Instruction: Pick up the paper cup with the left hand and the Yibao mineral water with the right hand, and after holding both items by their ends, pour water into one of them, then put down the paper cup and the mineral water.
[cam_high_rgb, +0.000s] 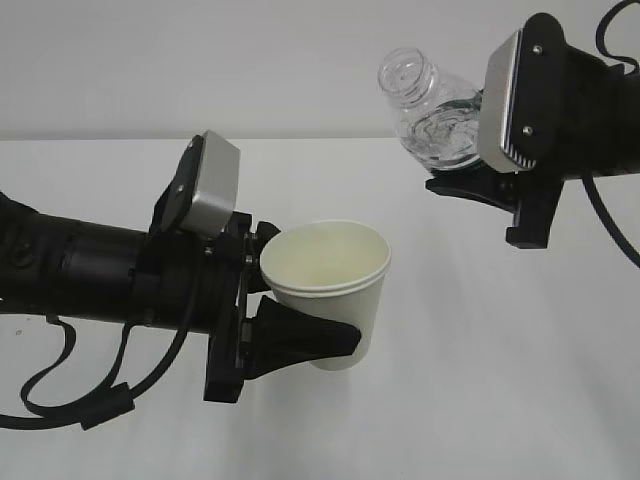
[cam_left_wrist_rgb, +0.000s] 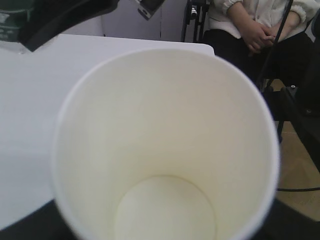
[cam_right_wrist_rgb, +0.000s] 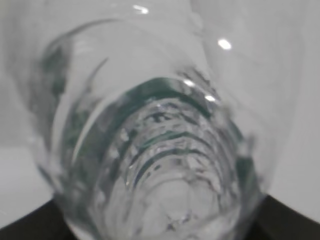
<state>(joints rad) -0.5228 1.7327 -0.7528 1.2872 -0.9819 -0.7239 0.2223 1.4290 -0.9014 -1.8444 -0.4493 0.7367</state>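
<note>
So both arms are up off the white table (cam_high_rgb: 500, 380) right now, each with something in it. The left hand (cam_high_rgb: 300, 300) has its black fingers (cam_high_rgb: 310, 345) pinched around the lower wall of the paper cup (cam_high_rgb: 335, 290), holding it clear of the tabletop with the mouth tipped a bit toward the arm's own camera. From the left wrist view you look straight down into the cup (cam_left_wrist_rgb: 165, 150): pale cream inside, round bottom showing, rolled rim all the way around. Up and off to that hand's right, well apart from the cup, the right hand (cam_high_rgb: 480, 170) is clamped on the lower part of the Yibao mineral water (cam_high_rgb: 430, 105). The bottle leans over, its uncapped neck pointing up and away from the gripper toward the cup's side, a little water pooled low near the jaws. Its mouth sits higher than the cup rim, with bare table and open air between them. The right wrist view is just blurry ribbed plastic (cam_right_wrist_rgb: 165, 150) with green streaks filling the frame. Past the table's far edge a seated person (cam_left_wrist_rgb: 255, 35) with folded hands is close by on the cup side.
</note>
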